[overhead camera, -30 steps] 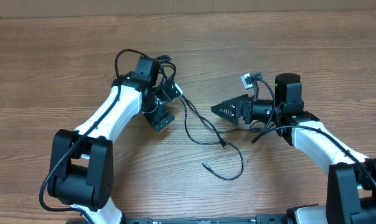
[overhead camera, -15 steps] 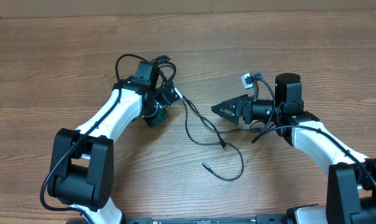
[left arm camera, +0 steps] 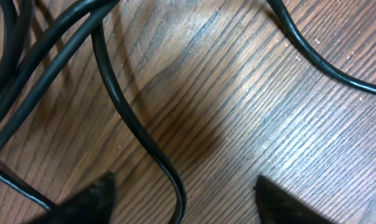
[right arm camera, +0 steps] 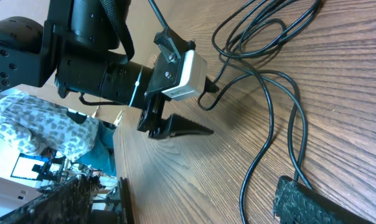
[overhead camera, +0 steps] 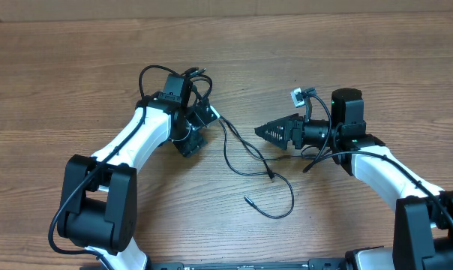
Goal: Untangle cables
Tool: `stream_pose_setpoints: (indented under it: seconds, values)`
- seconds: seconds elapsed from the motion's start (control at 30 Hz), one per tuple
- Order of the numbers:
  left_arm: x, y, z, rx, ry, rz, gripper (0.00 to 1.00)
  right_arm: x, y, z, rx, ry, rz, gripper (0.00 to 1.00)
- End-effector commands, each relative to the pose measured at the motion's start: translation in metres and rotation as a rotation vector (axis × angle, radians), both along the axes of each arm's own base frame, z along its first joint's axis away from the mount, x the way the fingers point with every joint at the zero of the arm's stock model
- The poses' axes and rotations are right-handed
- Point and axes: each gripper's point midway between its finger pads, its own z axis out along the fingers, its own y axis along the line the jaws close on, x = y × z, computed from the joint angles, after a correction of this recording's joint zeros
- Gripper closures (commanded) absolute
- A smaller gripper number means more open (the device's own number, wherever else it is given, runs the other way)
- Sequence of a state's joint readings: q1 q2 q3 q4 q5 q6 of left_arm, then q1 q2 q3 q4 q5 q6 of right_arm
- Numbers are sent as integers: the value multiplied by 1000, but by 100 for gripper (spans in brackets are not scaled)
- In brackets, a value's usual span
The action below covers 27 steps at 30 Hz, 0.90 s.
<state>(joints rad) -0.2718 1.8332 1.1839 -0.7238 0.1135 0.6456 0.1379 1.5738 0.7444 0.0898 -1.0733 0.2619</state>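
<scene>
The left gripper [overhead camera: 196, 129] has its jaws parted and grips nothing. One strand of the cables [left arm camera: 135, 124] runs on the wood between its fingertips [left arm camera: 91, 199]. The tangle sits just beside this gripper. From it, loose strands run diagonally toward the right gripper [overhead camera: 265, 132], which is also wide open and empty. The left arm is nearer to the tangle.

cables [left arm camera: 133, 124]: black
counter [overhead camera: 61, 75]: brown, streaked wood grain
arms [overhead camera: 136, 135]: white shells, black joints
right claw [overhead camera: 260, 132]: matte black
</scene>
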Motion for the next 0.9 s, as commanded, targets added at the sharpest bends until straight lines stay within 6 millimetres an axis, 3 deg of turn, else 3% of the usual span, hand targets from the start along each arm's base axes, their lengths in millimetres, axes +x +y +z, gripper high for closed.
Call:
stream_pose_setpoints:
  seconds: [0.0, 0.27, 0.67, 0.77, 0.8, 0.87]
  values:
    - [2, 2, -4, -12, 3, 21, 19, 1, 0, 4, 2, -17, -1, 8]
    - [0, 2, -7, -12, 6, 21, 19, 1, 0, 4, 2, -16, -1, 8]
    - [-7, 4, -17, -11, 17, 25, 35, 1, 0, 4, 2, -13, -1, 8]
    - [-11, 5, -23, -8, 24, 25, 34, 1, 0, 4, 2, -13, -1, 8]
    - [-12, 5, -24, -8, 25, 25, 37, 1, 0, 4, 2, -13, -1, 8]
    - [-12, 5, -25, -9, 24, 29, 50, 1, 0, 4, 2, -13, -1, 8]
